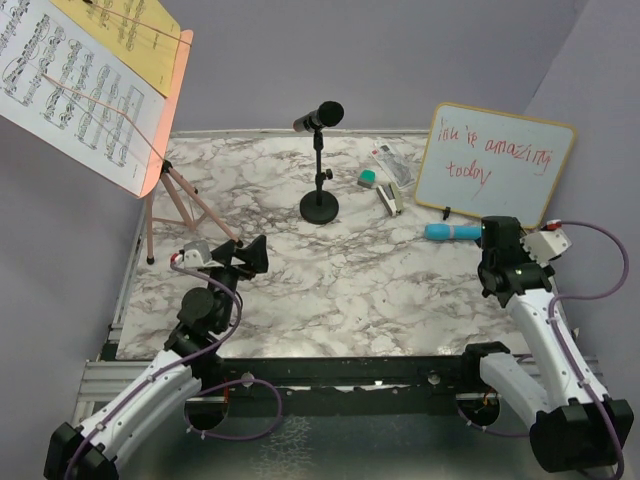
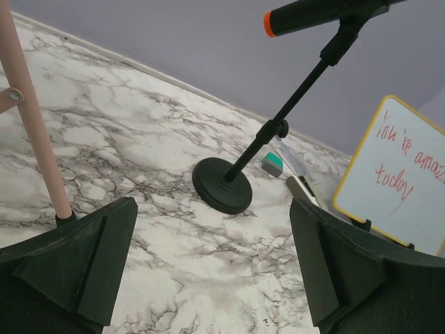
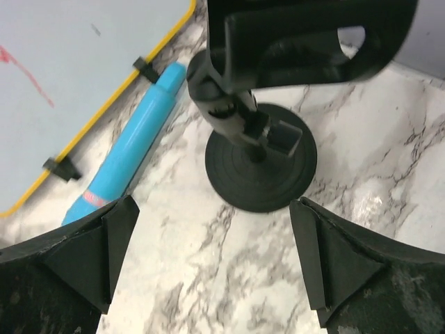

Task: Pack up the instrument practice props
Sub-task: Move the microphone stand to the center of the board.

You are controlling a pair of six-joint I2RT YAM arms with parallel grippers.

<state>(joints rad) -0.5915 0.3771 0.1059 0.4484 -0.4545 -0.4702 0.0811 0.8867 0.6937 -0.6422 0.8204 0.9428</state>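
Observation:
The pink music rack (image 1: pixel 160 140) stands on tripod legs at the back left and holds sheet-music pages (image 1: pixel 75 75). One pink leg (image 2: pixel 35 125) shows in the left wrist view. The black microphone (image 1: pixel 318 116) sits in its round-based pole (image 1: pixel 319 207), also seen in the left wrist view (image 2: pixel 222 184). The blue microphone (image 1: pixel 452 232) lies on the table by the whiteboard. A second pole (image 3: pixel 261 167) with an empty clip stands just ahead of my right gripper (image 3: pixel 212 257), which is open. My left gripper (image 2: pixel 212 264) is open and empty near the tripod.
A yellow-framed whiteboard (image 1: pixel 493 163) with red writing stands at the back right. A green eraser (image 1: pixel 367 179) and a small stapler (image 1: pixel 390 200) lie between it and the black microphone's pole. The table top (image 1: pixel 330 290) is marbled.

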